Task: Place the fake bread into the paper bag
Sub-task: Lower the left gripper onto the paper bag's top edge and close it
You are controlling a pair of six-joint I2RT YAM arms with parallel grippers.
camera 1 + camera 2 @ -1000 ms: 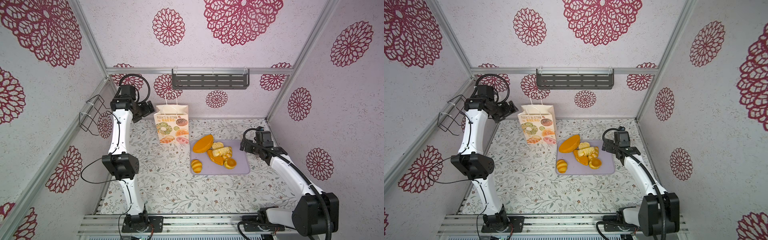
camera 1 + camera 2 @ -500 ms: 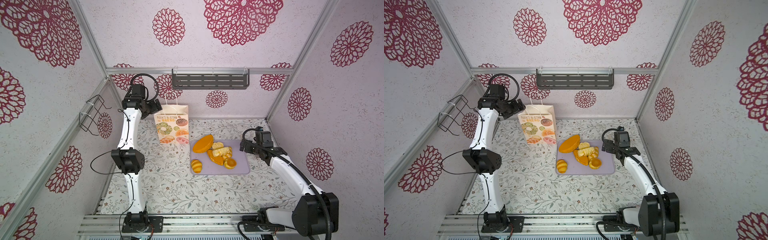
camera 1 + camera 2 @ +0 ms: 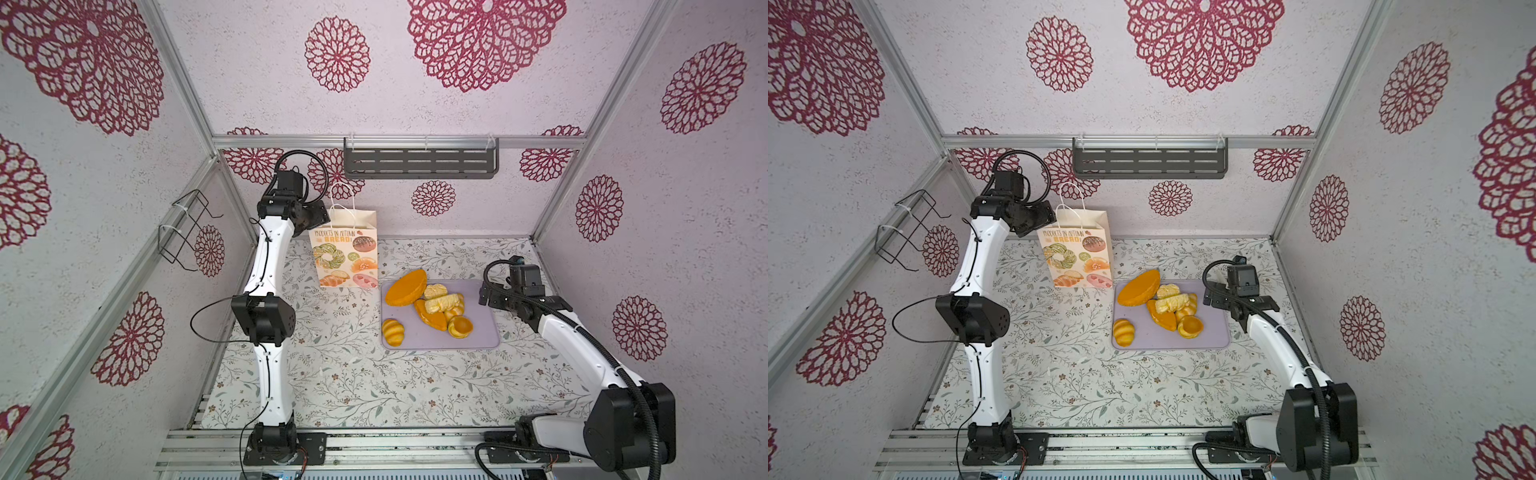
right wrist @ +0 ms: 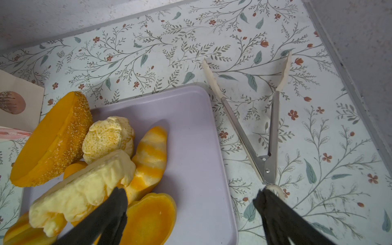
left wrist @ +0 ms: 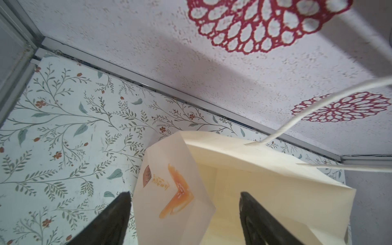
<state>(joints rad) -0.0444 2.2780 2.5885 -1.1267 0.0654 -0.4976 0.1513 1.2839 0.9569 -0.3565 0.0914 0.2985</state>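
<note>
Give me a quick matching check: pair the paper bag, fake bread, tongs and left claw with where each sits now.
Things:
1. paper bag
2. fake bread
3. tongs
4. left claw

Places:
A. on the lilac tray
B. lying spread open on the table beside the tray
C. open, astride the bag's side wall
D. standing upright, handles up

Pairs: 1-D, 2-A, 3-B, 4-C

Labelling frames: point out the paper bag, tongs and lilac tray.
paper bag [image 3: 345, 257]: in a top view, printed front face.
tongs [image 4: 266, 167]: right wrist view, metal hinge.
lilac tray [image 3: 484, 337]: in a top view, bare near corner.
</note>
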